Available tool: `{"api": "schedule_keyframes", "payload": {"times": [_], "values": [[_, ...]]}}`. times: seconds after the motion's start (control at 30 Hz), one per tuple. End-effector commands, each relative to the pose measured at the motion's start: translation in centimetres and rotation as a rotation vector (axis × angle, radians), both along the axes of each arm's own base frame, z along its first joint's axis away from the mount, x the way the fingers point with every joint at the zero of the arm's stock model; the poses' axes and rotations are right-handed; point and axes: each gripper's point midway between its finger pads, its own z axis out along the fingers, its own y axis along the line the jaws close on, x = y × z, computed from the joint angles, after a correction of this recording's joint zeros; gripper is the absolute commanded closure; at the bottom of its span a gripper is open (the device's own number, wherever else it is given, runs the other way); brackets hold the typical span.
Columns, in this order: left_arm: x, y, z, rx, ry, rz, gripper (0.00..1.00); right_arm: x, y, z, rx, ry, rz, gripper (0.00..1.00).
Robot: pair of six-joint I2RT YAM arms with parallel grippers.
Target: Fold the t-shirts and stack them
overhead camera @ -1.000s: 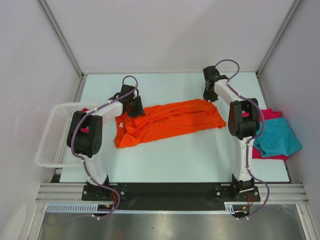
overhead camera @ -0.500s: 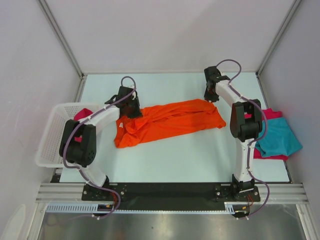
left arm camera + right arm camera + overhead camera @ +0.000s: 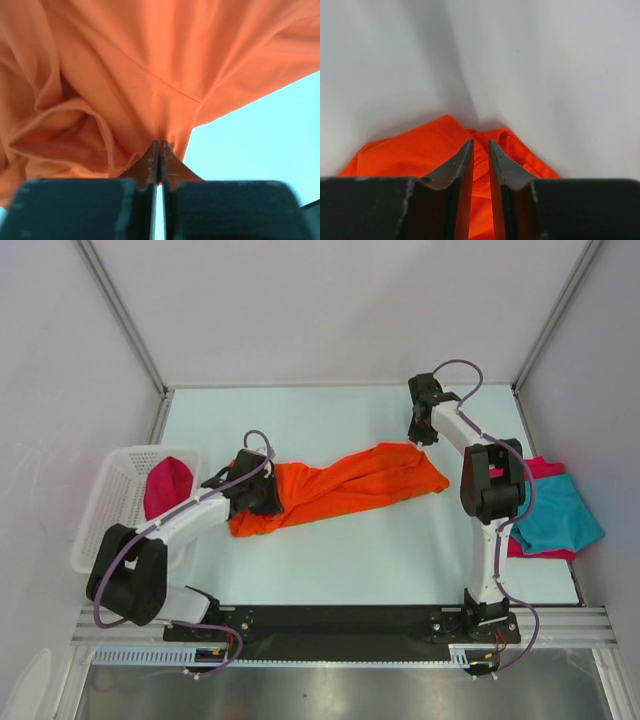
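Orange tee (image 3: 340, 485) lies strung left-to-right across mid worktop (image 3: 400, 560): left fingers (image 3: 152, 161) pinched shut on its left-end fold, right fingers (image 3: 462, 160) slightly parted, gripping nothing, just beyond its right end, so that arm is nearer there.

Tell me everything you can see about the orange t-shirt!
The orange t-shirt is bright, plain, soft-looking cloth, all one colour. It is not folded: it lies stretched in a long crumpled strip across the middle of the pale table, bunched and wrinkly at its left end, with a seam line showing. The left gripper is shut on a pinch of cloth at that left end. The right gripper sits by the far right corner with jaws slightly apart; I cannot tell if it touches.
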Motion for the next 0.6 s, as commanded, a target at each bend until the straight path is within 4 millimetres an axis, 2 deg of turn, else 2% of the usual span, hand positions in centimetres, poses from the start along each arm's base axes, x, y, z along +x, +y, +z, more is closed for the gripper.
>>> {"api": "schedule_keyframes", "payload": {"times": [0.0,0.03,0.07,0.17,0.33,0.37,0.53,0.57], "values": [[-1.0,0.2,0.3,-0.005,0.003,0.007,0.78,1.3,0.0,3.7,0.019,-0.101,-0.013,0.76],[-0.9,0.3,0.4,0.004,0.001,0.008,0.63,1.4,0.2,3.7,0.024,-0.101,-0.012,0.76],[-0.9,0.3,0.3,0.012,0.008,0.006,0.29,1.4,0.3,3.7,0.026,-0.097,-0.01,0.76],[-0.6,0.5,0.6,0.028,0.007,0.011,0.01,1.7,0.4,3.9,0.026,-0.103,-0.008,0.76],[-0.1,0.6,1.1,0.041,-0.006,0.016,0.0,2.6,0.8,4.0,0.033,-0.099,0.002,0.74],[-0.2,0.7,1.2,0.045,-0.006,0.015,0.0,3.3,1.4,4.9,0.05,-0.12,0.012,0.73],[0.0,1.2,2.1,0.058,-0.035,0.035,0.0,4.6,3.3,4.1,0.065,-0.087,0.053,0.72],[0.1,1.4,2.3,0.062,-0.042,0.04,0.0,5.3,4.0,4.9,0.077,-0.109,0.064,0.71]]}}
